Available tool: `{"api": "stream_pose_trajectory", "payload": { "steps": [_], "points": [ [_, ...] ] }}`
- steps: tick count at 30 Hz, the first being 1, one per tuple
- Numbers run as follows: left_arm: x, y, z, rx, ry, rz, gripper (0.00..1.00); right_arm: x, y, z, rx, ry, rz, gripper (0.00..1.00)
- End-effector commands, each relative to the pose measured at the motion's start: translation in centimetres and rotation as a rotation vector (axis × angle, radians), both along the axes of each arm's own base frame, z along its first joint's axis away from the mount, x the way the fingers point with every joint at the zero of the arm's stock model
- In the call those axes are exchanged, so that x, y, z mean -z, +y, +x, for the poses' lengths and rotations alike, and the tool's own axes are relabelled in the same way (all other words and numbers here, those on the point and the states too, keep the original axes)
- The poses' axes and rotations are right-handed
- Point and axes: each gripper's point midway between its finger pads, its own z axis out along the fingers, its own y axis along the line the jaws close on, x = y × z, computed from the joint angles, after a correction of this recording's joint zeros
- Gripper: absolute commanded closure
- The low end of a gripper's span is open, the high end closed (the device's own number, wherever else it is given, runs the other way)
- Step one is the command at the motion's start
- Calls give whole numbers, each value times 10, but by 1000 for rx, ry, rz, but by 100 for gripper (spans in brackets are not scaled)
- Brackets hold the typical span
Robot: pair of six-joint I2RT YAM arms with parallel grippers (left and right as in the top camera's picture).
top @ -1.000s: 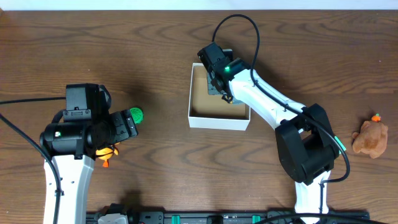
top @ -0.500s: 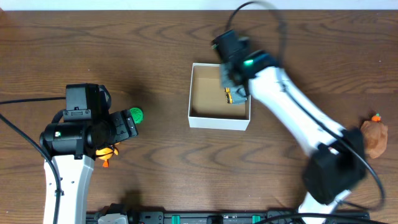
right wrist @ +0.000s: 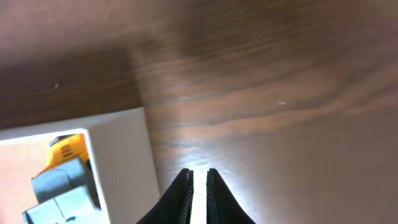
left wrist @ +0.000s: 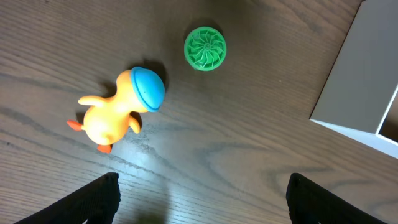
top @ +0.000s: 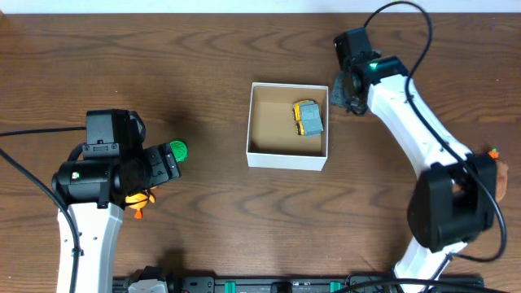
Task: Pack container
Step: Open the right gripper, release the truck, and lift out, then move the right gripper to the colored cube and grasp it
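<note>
Closest up in the left wrist view is the left gripper [left wrist: 204, 183]. Its two dark fingers [left wrist: 93, 202] poke in at the bottom corners of the frame, spread really wide with only bare desk [left wrist: 236, 149] between them, so it's holding nothing. Just past that, left of centre, an orange duck toy [left wrist: 112, 118] with a blue cap lies on the wood. A bit further up there's a little green ridged wheel [left wrist: 205, 48], near the duck but not touching it. Along the right edge you get a white wall of the container [left wrist: 364, 74].

In the right wrist view, the right gripper [right wrist: 199, 174] sits bottom centre. Its tips are pinched down to a sliver of a gap and it's empty too. It's over bare wood, just beside the container's corner and outside the wall. In the lower left of that frame you can see into the box, where a yellow and grey toy [right wrist: 59, 180] lies on the tan floor. It looks like a small truck.

From overhead, the container sits flat on the desk a touch right of centre, open side up, with the toy in its upper right part. The right gripper is just off that same corner. The left arm [top: 102, 175] is over at the left side, well apart from the box, and the duck is half hidden under it. At the far right edge there's a brown plush thing [top: 501, 179], and I can't tell what it is.
</note>
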Motion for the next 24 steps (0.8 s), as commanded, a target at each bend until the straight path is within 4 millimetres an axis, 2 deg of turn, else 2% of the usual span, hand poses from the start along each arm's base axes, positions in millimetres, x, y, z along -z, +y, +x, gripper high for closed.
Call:
{"api": "stream_pose_trajectory", "payload": {
  "steps": [1,6,11,15,18,20,22,24],
  "points": [
    [-6,2,3,-5,-20,7,14,12,17,1,-120,31,57,87],
    [-6,2,3,-5,-20,7,14,21,35,4,-204,42,132,86],
    [-6,2,3,-5,-20,7,14,19,38,10,-213,14,137,86],
    [-6,2,3,-5,-20,7,14,15,53,13,-337,-11,181,86],
    [-7,2,3,-5,-20,7,14,16,53,12,-338,-5,183,86],
    [-6,2,3,-5,-20,7,14,16,52,11,-339,0,174,86],
    [-6,2,3,-5,-20,7,14,15,39,10,-285,7,130,85],
    [-6,2,3,-5,-20,7,14,7,13,7,-153,5,62,83]
  ]
}}
